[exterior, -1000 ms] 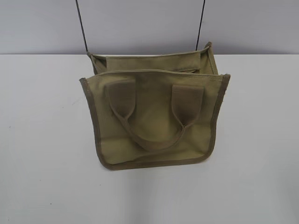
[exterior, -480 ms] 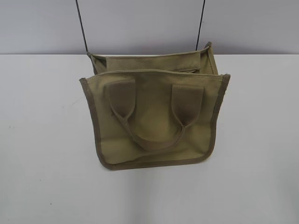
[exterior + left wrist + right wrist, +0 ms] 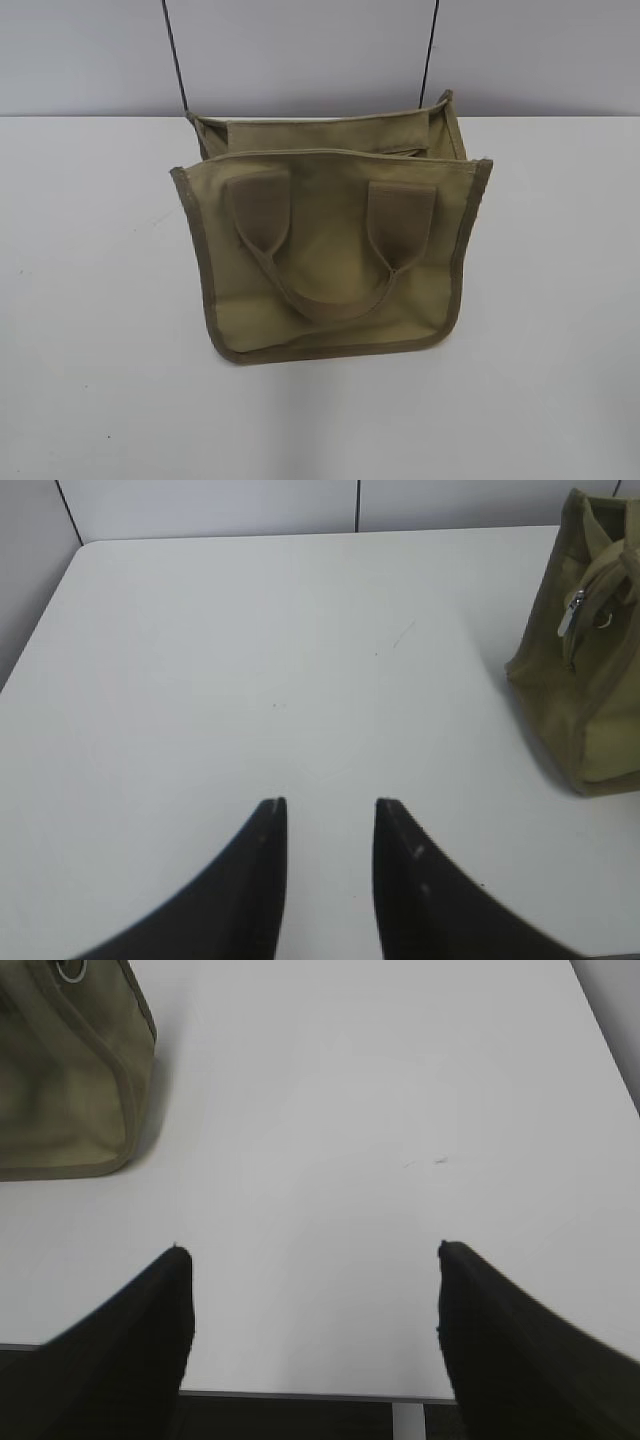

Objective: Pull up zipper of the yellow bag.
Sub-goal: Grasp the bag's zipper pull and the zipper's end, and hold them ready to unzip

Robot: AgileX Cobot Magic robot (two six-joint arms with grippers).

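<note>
The yellow bag is a boxy khaki canvas tote with darker edge binding and two strap handles on its face. It stands mid-table in the exterior view, its top open toward the back. In the left wrist view the bag's end shows at the right edge, with the small silver zipper pull hanging near its top. In the right wrist view a bag corner sits at the upper left. My left gripper is open and empty over bare table, well left of the bag. My right gripper is wide open and empty near the table's front edge.
The white table spreads around the bag. Two thin dark seams run up the grey back wall behind it. The table's front edge shows just below my right gripper. No arm shows in the exterior view.
</note>
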